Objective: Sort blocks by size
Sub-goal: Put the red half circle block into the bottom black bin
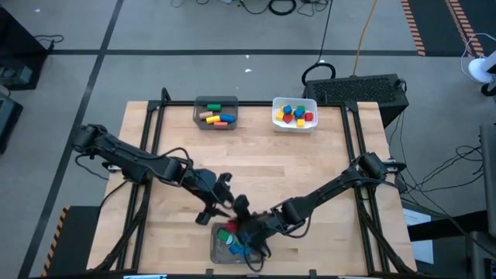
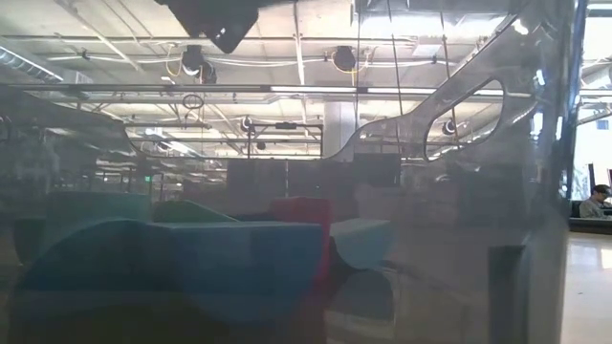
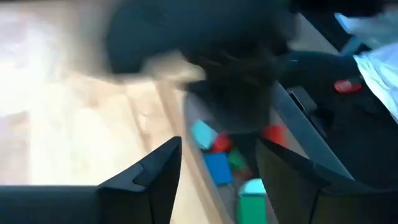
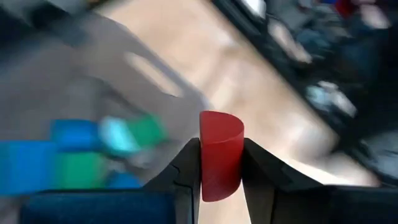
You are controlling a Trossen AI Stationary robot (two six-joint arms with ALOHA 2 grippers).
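1. While its two fingers are squeezing a red block (image 4: 221, 155) between them, the right gripper (image 1: 246, 229) is hanging over the near bin (image 1: 215, 246) at the near edge of the table (image 1: 310, 163).
2. The red block is standing up between the fingers, with its rounded top poking out past the tips.
3. The left gripper (image 1: 220, 208) is moving just behind the near bin's far edge, with its fingers (image 3: 155, 171) apart and nothing between them.
4. More blocks, blue and green ones (image 3: 217, 167), are lying in the near bin under the grippers.
5. At the far edge, a grey bin (image 1: 216, 114) is holding longer pieces, and a white bin (image 1: 294, 114) to its right is holding small chunky ones.
6. I think the step now is letting the red block go into the near bin.
7. To do it well, the right arm should be holding the block over the near bin before letting go.
8. It should be squeezing firmly until then, because the rounded side could be slipping.
9. It should be keeping away from the left arm, which is very close.
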